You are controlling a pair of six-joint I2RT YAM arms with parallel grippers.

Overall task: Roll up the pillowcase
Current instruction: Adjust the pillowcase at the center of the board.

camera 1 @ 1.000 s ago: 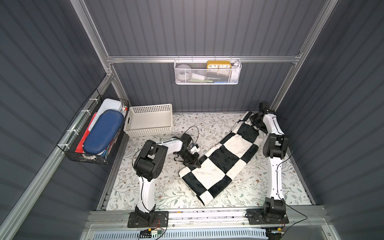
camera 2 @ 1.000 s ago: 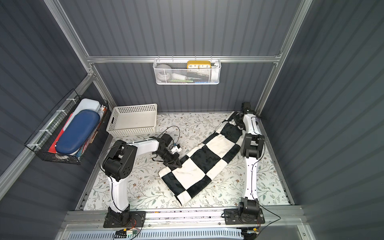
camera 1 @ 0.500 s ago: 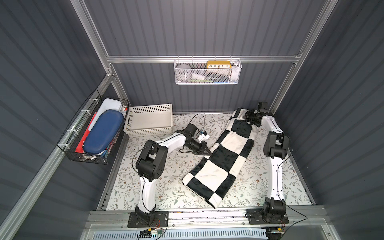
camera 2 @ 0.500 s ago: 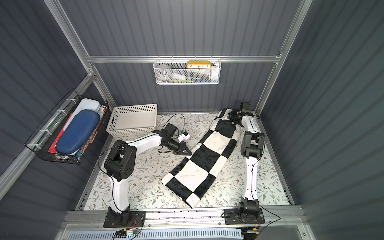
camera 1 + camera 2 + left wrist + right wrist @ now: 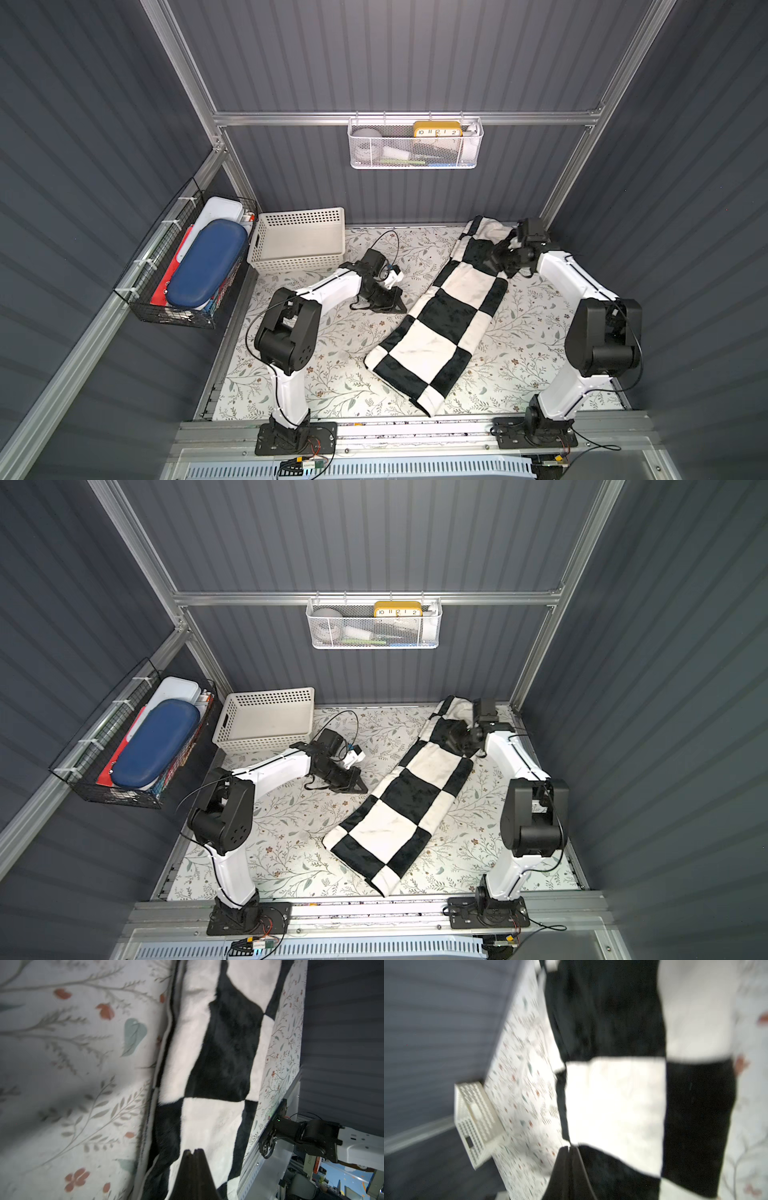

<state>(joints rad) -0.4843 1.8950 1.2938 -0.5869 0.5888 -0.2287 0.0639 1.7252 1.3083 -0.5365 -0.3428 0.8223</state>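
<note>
Pillowcase [image 5: 436, 328] outside the white basket [image 5: 297, 259]

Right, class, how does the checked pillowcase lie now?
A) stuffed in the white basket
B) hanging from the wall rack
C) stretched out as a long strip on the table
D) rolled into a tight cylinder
C: the pillowcase lies unrolled as a long diagonal strip on the floral table cover.

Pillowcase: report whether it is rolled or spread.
Spread, not rolled: the pillowcase lies as a long flat strip, squares showing end to end; no coil.
</note>
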